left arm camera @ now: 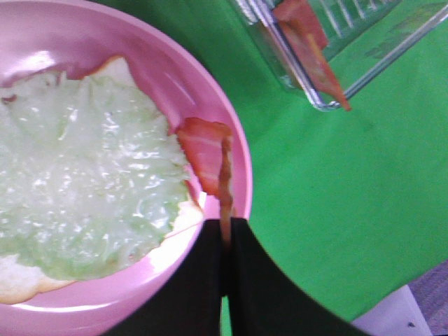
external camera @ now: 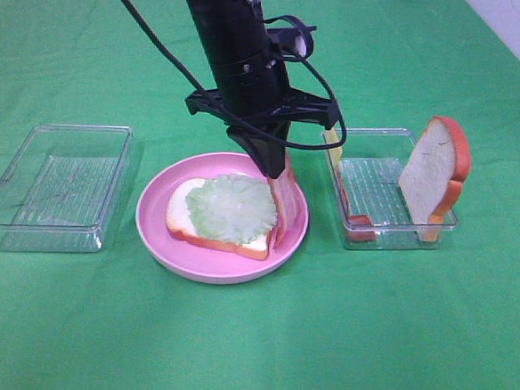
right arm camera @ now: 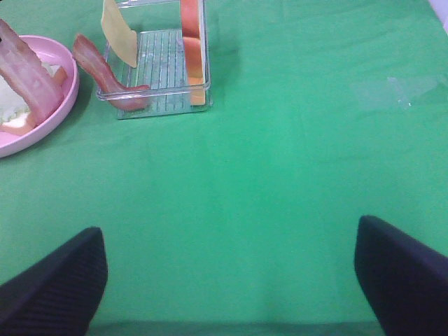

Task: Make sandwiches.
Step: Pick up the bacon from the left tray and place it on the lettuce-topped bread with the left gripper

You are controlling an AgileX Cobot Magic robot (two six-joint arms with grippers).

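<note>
On the pink plate (external camera: pixel 155 232) lies a bread slice (external camera: pixel 180 216) topped with a lettuce leaf (external camera: pixel 232 206). My left gripper (external camera: pixel 275 167) hangs over the plate's right side, shut on a pink-red meat strip (external camera: pixel 283 206) whose lower end touches the bread's edge. The left wrist view shows the strip (left arm camera: pixel 206 154) pinched at the gripper (left arm camera: pixel 225 241), beside the lettuce (left arm camera: pixel 84 175). In the right tray (external camera: pixel 391 231) a second bread slice (external camera: pixel 431 171) stands upright, with a cheese slice (external camera: pixel 335 149) and another meat strip (external camera: pixel 358 224). My right gripper (right arm camera: pixel 231 280) is open over bare green cloth, holding nothing.
A clear tray (external camera: pixel 55 185) with nothing in it sits left of the plate. Green cloth covers the whole table. In the right wrist view the food tray (right arm camera: pixel 161 70) and the plate (right arm camera: pixel 42 126) lie far ahead of the right fingers (right arm camera: pixel 56 287).
</note>
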